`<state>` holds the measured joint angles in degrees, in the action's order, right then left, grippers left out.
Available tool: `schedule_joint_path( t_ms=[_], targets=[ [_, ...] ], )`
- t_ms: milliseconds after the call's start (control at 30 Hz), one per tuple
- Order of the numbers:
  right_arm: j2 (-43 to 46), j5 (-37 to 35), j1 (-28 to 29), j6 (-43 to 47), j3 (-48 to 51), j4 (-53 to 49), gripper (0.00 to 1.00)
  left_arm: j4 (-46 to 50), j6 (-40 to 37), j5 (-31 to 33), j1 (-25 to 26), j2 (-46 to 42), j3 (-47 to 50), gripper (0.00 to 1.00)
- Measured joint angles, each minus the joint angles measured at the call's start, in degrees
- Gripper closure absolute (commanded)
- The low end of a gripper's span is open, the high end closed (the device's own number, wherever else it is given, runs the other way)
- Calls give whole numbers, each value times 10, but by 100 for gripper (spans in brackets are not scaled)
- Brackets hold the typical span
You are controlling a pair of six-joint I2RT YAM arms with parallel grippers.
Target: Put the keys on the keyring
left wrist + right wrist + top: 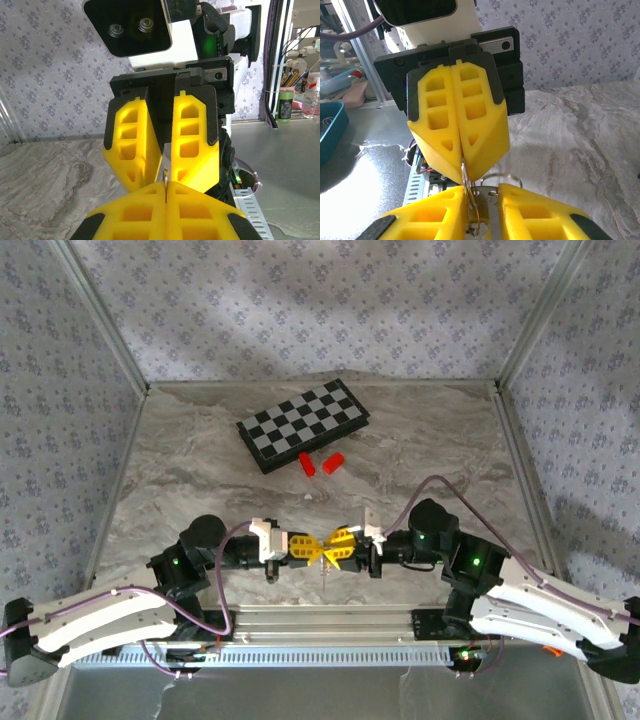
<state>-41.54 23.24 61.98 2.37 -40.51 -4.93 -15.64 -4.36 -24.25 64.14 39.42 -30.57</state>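
Keyring pinched between pressed-together left jaws, above table's near edge, open marble beyond; right jaws' grip unclear.

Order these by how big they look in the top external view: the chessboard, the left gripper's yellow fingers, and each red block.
1. chessboard, clearly largest.
2. left gripper's yellow fingers, though held nearer the camera.
3. left red block and right red block: they look alike, so no ranking.
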Motion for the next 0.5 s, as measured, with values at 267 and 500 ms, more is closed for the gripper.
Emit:
schedule_joint_path(
  t_ms=[267, 500],
  targets=[
    [-5, 10, 0, 2, 2, 4, 100, 14, -1, 10, 0, -6, 0, 100],
    [-17, -29, 10, 20, -23, -73, 100, 115, -30, 44, 0, -5, -33, 79]
  ],
)
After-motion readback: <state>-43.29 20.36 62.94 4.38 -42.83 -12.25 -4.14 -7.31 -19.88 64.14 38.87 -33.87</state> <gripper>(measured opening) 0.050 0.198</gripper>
